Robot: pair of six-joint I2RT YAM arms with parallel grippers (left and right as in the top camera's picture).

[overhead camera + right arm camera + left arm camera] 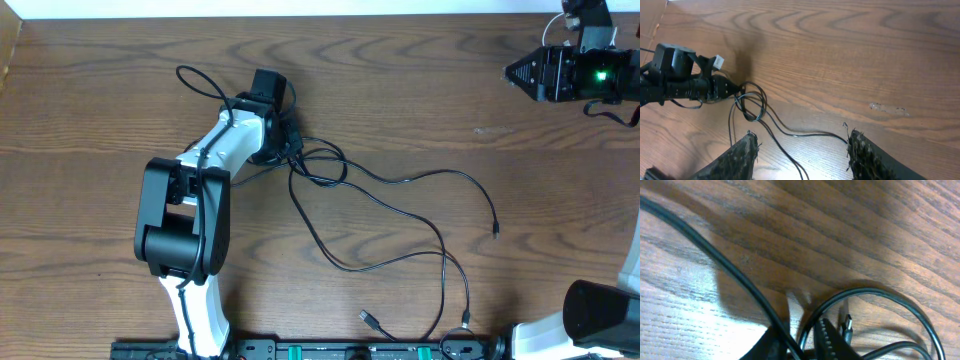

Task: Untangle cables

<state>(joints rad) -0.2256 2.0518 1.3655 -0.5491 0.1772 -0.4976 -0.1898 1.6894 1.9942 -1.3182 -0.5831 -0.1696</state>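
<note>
A: Cables (300,165), thin black cords, round and smooth, lying on the table (420,90). Where's the mess?
B: Left of centre. Several loops overlap in one knot, right at the tip of the left gripper (285,140). Long slack strands curve away to the right and toward the near edge.
A: Ends?
B: Right plug end (496,233) lies right of centre on bare wood. Near plug end (370,319) is close to the near edge. Both are tiny.
A: Left hand?
B: In the left wrist view the serrated finger (825,337) sits close beside the other, with a cord running down between them. So it's drawn together on the cables. A flat metal plug tip (847,325) is just beside that finger, inside a round loop.
A: Right?
B: Right gripper (801,134) has its fingers spread wide, with rough dark pads (742,155) and nothing held. It's at the far right corner, well apart from the knot.
A: Surface?
B: Brown wood, wavy grain, matte
</note>
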